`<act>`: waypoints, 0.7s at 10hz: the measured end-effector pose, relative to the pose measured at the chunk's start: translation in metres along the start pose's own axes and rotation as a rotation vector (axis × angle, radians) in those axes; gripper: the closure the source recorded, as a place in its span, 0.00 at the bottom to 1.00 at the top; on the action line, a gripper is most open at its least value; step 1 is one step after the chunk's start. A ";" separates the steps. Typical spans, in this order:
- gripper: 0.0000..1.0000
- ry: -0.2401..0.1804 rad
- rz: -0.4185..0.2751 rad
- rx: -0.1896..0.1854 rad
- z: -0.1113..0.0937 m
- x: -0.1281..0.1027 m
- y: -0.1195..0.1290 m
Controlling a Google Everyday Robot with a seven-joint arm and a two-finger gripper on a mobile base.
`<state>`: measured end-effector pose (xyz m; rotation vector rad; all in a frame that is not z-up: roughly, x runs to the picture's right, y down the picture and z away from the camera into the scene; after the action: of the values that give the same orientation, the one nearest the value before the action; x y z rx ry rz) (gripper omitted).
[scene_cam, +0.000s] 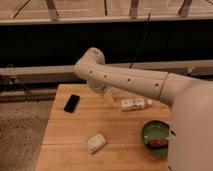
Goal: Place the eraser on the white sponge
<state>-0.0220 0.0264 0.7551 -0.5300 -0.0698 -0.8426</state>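
- The eraser [71, 103] lies flat on the far left part of the wooden tabletop [122, 127], close to its left edge, with nothing touching it.
- The white sponge [95, 142] sits nearer and a little to the right of the eraser, well apart from it. It is turned at a slant, well in from the edges of the tabletop.
- The claw [106, 95] hangs below the bend of the white arm [130, 80], over the far middle of the tabletop. It is released, with its fingers spread, and grasps nothing.
- The eraser is to the left of the claw and apart from it.
- A white patterned bottle [135, 104] lies on its side just to the right of the claw.
- The arm reaches in from the right, passing above the bottle.
- A green bowl [151, 131] stands at the near right, with a reddish-brown thing [159, 143] inside; what it is I cannot tell.
- Speckled floor [20, 135] shows to the left of the tabletop.
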 end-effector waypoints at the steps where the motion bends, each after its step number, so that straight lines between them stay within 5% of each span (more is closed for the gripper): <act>1: 0.20 0.001 -0.022 0.002 0.003 -0.006 -0.008; 7: 0.20 -0.002 -0.139 -0.004 0.016 -0.026 -0.039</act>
<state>-0.0655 0.0313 0.7785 -0.5341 -0.1075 -0.9777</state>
